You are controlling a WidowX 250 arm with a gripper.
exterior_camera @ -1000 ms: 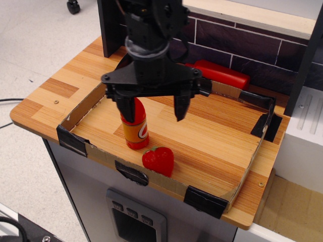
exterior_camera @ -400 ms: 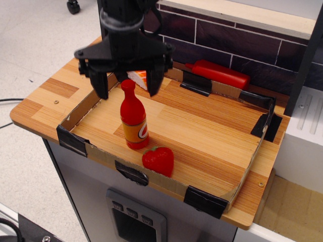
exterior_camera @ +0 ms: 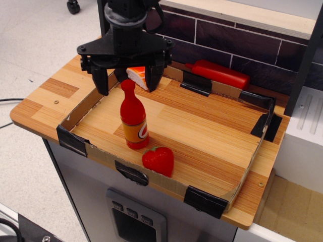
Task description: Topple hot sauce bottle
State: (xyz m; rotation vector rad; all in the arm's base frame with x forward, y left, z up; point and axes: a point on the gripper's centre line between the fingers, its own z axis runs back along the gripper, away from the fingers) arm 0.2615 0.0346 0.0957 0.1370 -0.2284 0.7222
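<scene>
The hot sauce bottle [exterior_camera: 133,117] stands upright in the front left of the cardboard-walled tray [exterior_camera: 212,199], red with an orange label band and a white-and-red oval mark. My black gripper [exterior_camera: 127,84] hangs open just behind and above the bottle's cap, its two fingers [exterior_camera: 102,81] spread wide to either side. It holds nothing and does not touch the bottle.
A red strawberry-like toy [exterior_camera: 158,160] lies right in front of the bottle by the front wall. A longer plain red bottle [exterior_camera: 219,73] lies at the back by the brick wall. An orange-and-white toy piece [exterior_camera: 137,75] sits behind the gripper. A white unit [exterior_camera: 303,141] stands right.
The gripper rose off the bottle and moved back-left, then shifted slightly farther up in the picture. The bottle stayed upright in place.
</scene>
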